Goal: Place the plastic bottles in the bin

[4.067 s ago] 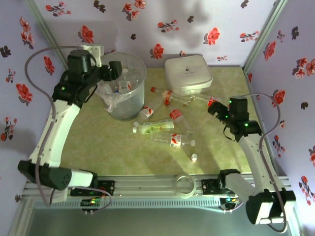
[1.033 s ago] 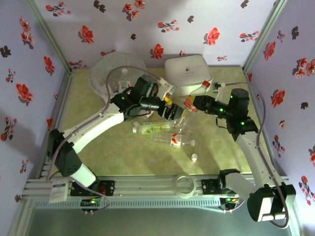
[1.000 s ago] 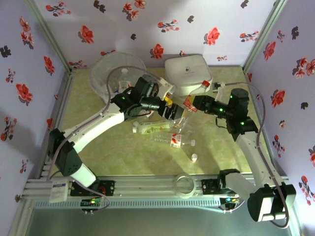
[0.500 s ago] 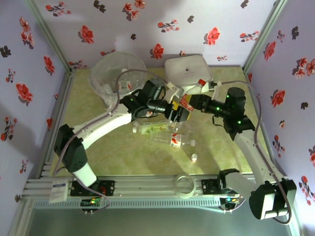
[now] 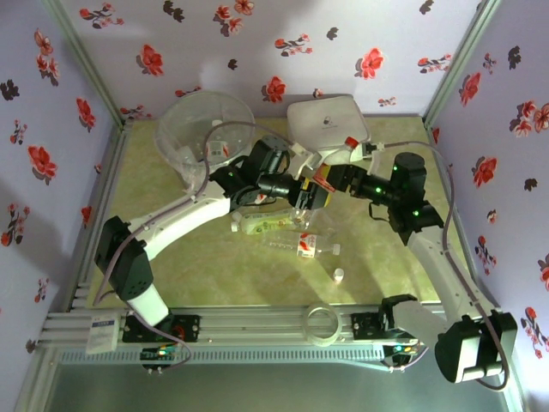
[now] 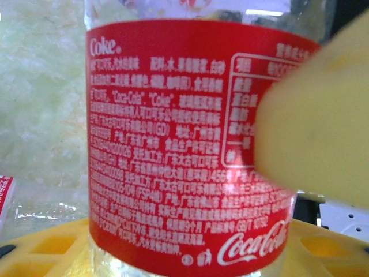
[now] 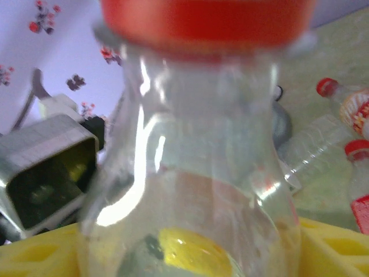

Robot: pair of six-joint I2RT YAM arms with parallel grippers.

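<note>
A clear plastic bottle (image 5: pixel 320 178) with a red Coke label hangs in the air over the middle of the table, between both grippers. My left gripper (image 5: pixel 310 196) is shut on its body; in the left wrist view the label (image 6: pixel 184 144) is pressed by a yellow finger (image 6: pixel 317 127). My right gripper (image 5: pixel 336 178) stands open around the bottle's shoulder, below its red cap (image 7: pixel 202 20), with yellow fingers (image 7: pixel 34 254) on either side. A green-label bottle (image 5: pixel 262 223) and a red-label bottle (image 5: pixel 304 246) lie on the mat below. The bin (image 5: pixel 204 137) stands at the back left.
A white lidded box (image 5: pixel 326 124) sits at the back, right behind the grippers. A tiny loose white cap (image 5: pixel 339 275) lies toward the front right. A clear tape ring (image 5: pixel 323 324) rests on the front rail. Purple flowered walls close three sides.
The right arm carried the bottle left to the left gripper. The left jaws closed round its labelled body while the right jaws spread apart. Both arms have barely moved over the last half second.
</note>
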